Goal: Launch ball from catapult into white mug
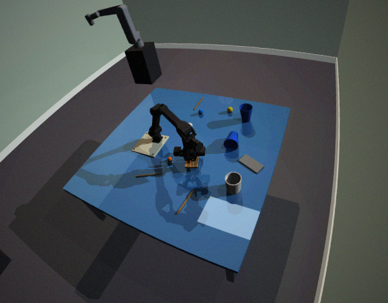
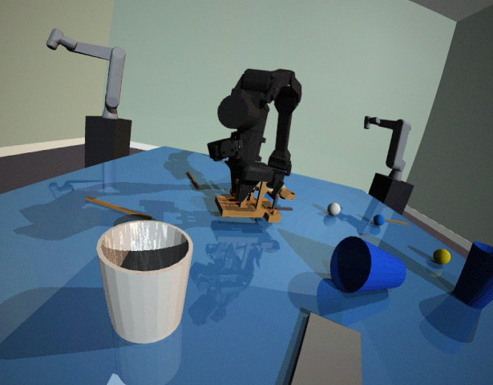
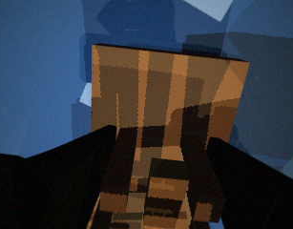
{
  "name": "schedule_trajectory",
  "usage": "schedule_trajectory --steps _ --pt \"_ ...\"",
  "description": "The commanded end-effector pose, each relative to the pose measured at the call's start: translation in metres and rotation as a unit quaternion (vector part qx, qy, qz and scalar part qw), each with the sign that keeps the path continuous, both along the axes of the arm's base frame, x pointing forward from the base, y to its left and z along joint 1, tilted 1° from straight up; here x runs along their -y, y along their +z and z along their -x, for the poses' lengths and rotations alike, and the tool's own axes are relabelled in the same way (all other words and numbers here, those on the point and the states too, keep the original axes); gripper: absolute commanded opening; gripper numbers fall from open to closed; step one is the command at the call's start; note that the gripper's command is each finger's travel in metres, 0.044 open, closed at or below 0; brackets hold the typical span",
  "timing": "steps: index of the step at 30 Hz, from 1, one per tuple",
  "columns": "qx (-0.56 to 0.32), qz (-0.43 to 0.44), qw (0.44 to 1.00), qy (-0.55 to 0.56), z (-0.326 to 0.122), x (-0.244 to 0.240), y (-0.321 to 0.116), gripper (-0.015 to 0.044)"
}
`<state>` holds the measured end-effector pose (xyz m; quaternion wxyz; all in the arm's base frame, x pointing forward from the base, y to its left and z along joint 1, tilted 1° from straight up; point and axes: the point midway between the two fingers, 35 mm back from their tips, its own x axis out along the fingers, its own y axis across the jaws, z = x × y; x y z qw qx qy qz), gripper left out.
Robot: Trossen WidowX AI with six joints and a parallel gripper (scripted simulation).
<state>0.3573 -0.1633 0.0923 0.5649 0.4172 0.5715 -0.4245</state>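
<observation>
The wooden catapult (image 1: 191, 164) (image 2: 238, 212) (image 3: 157, 81) stands on the blue table, its slatted base flat and its far end toward the mug's side. My gripper (image 2: 244, 191) (image 3: 161, 139) points down over it and is shut on the catapult's upright frame, one finger on each side. The catapult's throwing arm is largely hidden by the gripper; I cannot tell whether its cup holds anything. The white mug (image 1: 233, 186) (image 2: 147, 298) stands upright and apart from the catapult. An orange ball (image 1: 169, 159) lies on the table beside the catapult.
A white ball (image 2: 333, 208), a blue ball (image 1: 200, 112) (image 2: 378, 219) and a yellow ball (image 1: 229, 109) (image 2: 442, 256) lie farther off. One blue cup (image 1: 231, 141) (image 2: 383, 269) lies tipped; another (image 1: 245, 113) stands. A grey slab (image 1: 250, 163) (image 2: 333, 352) and thin sticks lie around.
</observation>
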Motion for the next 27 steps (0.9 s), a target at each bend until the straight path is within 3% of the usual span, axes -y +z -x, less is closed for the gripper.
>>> schedule_trajectory --steps 1,14,27 --pt "0.014 0.006 1.000 0.000 -0.003 0.001 0.023 0.0000" --pt "0.012 0.005 0.981 0.196 -0.004 0.001 0.022 0.0000" --pt "0.010 0.003 0.912 0.409 -0.015 -0.008 0.021 0.0000"
